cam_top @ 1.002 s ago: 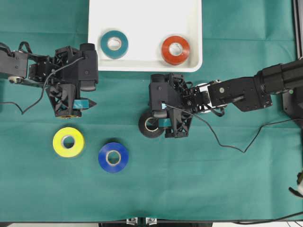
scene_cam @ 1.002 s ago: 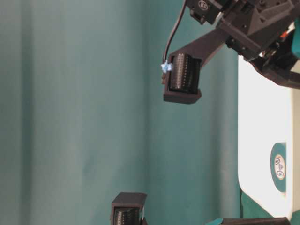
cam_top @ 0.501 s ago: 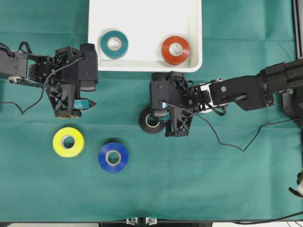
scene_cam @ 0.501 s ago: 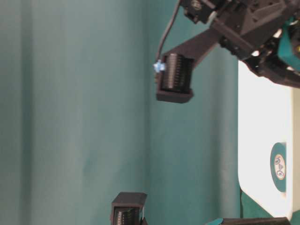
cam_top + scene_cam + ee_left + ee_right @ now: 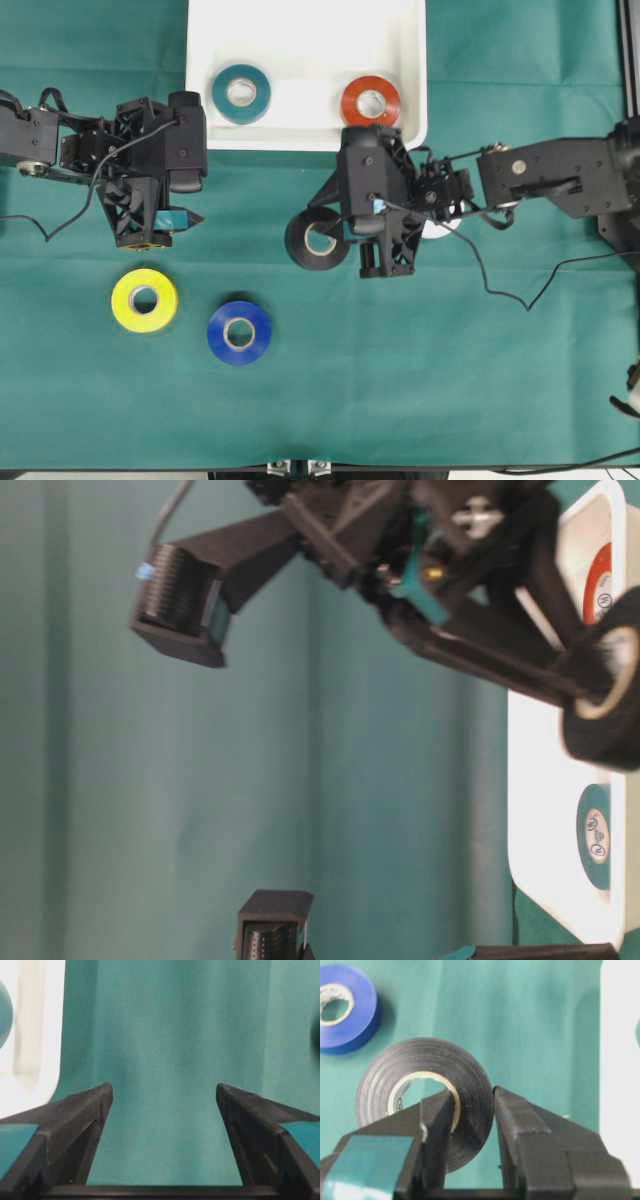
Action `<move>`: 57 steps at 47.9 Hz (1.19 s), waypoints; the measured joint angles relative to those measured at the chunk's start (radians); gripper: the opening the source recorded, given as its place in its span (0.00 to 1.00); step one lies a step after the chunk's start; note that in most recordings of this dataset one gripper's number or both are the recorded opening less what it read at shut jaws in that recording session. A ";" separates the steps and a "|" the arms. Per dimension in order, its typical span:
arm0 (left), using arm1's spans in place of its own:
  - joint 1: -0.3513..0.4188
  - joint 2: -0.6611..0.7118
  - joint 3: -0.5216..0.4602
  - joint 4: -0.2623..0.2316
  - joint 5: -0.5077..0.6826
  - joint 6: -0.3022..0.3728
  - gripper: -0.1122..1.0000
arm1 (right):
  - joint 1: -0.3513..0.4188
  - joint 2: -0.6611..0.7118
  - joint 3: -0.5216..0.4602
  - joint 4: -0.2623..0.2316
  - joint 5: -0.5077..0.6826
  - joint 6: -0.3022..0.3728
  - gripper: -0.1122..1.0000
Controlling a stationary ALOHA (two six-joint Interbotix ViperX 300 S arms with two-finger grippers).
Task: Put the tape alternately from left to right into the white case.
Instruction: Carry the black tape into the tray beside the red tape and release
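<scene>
Gripping the black roll [image 5: 427, 1095] by its wall, the right tool [image 5: 470, 1125] has one finger [image 5: 440, 1125] through the pale core and the other finger [image 5: 512, 1120] against the outer face, so the ring is held roughly face up in its pinch. From overhead the black roll sits just in front of the white case [image 5: 300, 30], off the case's near rim and a little left of the right tool's body. In the table-level view the roll hangs clear of the green cloth on the desk [image 5: 450, 380]. Inside the white case lie the teal roll [image 5: 241, 93] toward its left and the red roll [image 5: 370, 101] toward its right, well apart. The left tool [image 5: 165, 1095] stands with its fingers spread wide and nothing between them, left of the case's near left corner. Farther from the case than the left tool, the yellow roll [image 5: 144, 299] and the blue roll [image 5: 239, 332] lie flat on the cloth, near each other but not touching.
</scene>
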State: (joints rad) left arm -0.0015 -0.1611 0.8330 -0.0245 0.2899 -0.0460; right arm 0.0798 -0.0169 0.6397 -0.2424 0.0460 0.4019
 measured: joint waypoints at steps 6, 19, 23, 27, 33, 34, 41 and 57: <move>0.000 0.000 0.000 0.000 0.000 0.000 0.85 | -0.028 -0.011 0.000 -0.014 0.000 0.000 0.33; 0.000 0.000 0.000 0.000 0.002 0.000 0.85 | -0.094 -0.009 0.000 -0.015 -0.002 -0.002 0.33; 0.000 0.000 0.000 0.000 0.000 0.000 0.85 | -0.137 -0.009 0.005 -0.017 -0.002 0.000 0.33; 0.000 0.000 0.000 0.002 0.000 0.000 0.85 | -0.193 -0.009 0.012 -0.017 0.000 0.000 0.33; 0.000 0.000 0.000 0.002 0.000 0.000 0.85 | -0.262 -0.011 0.023 -0.017 0.000 0.000 0.33; 0.000 0.000 0.000 0.000 0.000 0.000 0.85 | -0.275 -0.009 0.026 -0.018 0.000 -0.002 0.33; 0.000 0.000 0.002 0.000 0.000 0.000 0.85 | -0.345 -0.011 0.035 -0.023 -0.002 -0.003 0.33; 0.000 0.000 0.005 0.000 0.002 0.000 0.85 | -0.459 -0.009 0.064 -0.067 -0.008 -0.003 0.33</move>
State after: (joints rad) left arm -0.0015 -0.1611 0.8376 -0.0245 0.2915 -0.0460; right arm -0.3789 -0.0261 0.7041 -0.3099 0.0383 0.3988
